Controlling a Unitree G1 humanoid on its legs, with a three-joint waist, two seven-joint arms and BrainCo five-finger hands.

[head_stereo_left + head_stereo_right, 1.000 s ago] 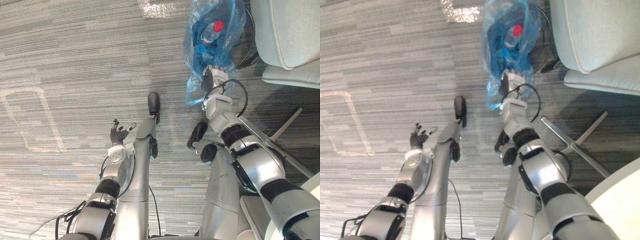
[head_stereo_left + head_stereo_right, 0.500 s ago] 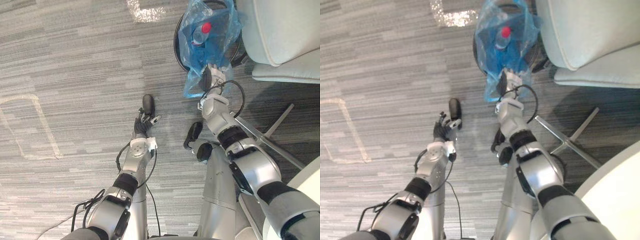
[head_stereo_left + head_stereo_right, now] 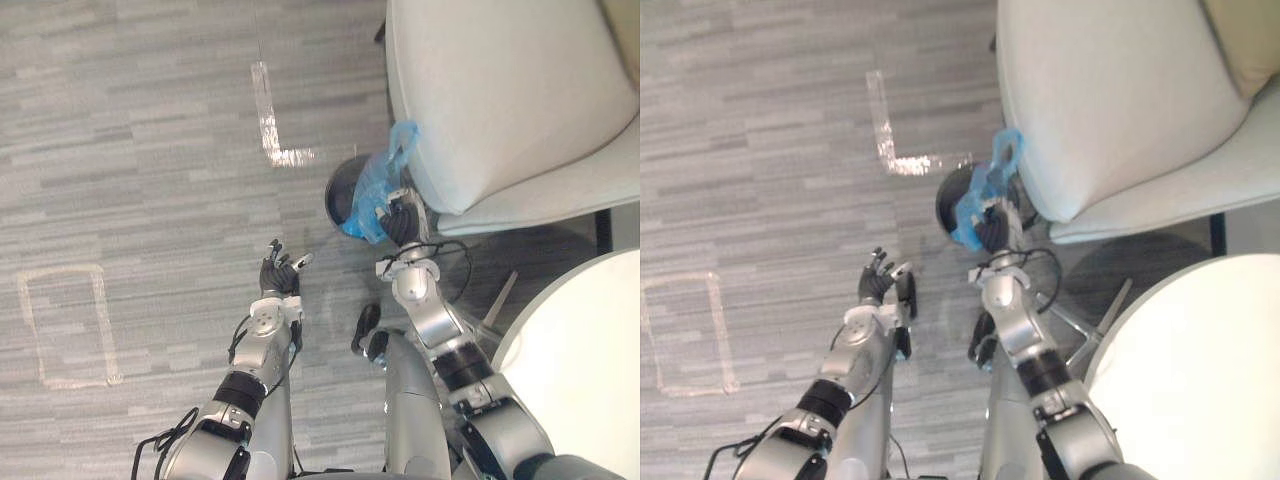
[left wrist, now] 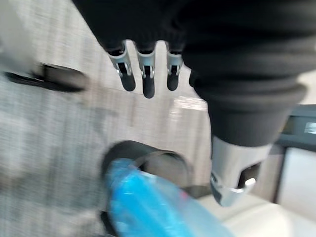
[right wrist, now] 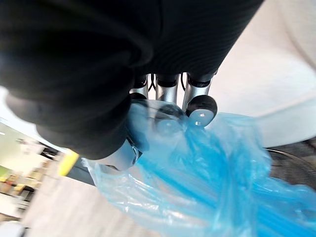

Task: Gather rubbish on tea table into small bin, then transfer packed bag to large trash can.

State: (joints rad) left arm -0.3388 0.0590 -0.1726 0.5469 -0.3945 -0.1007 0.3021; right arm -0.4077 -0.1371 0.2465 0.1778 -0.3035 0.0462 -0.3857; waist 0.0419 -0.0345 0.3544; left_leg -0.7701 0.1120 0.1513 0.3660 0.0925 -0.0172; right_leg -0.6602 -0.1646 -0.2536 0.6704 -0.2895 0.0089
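Blue plastic, thin and crinkled, makes up the rubbish bag [image 3: 372, 190]. It hangs from my right hand [image 3: 401, 218], whose fingers are clenched round its gathered upper part, as the right wrist view shows from close up. The bag sits at the mouth of a dark round bin [image 3: 333, 195] that stands on the grey carpet [image 3: 150, 180]. I cannot tell whether its bottom is already inside the rim or just above it, nor whether this bin is the small one or the large trash can. My left hand [image 3: 277, 277] hovers over bare carpet, near the bin but apart from it, with its fingers relaxed and spread and nothing in them. As I judge it, the gathering stage is finished: the bag is packed and in my grasp, and the part of the round white table [image 3: 580, 360] that shows bears nothing. Depositing the bag and letting go remain. A white armchair [image 3: 480, 90] stands just beside the bin on my right and crowds that side of the opening. Pale tape marks [image 3: 268, 125] on the carpet lie beyond the bin and do not obstruct.
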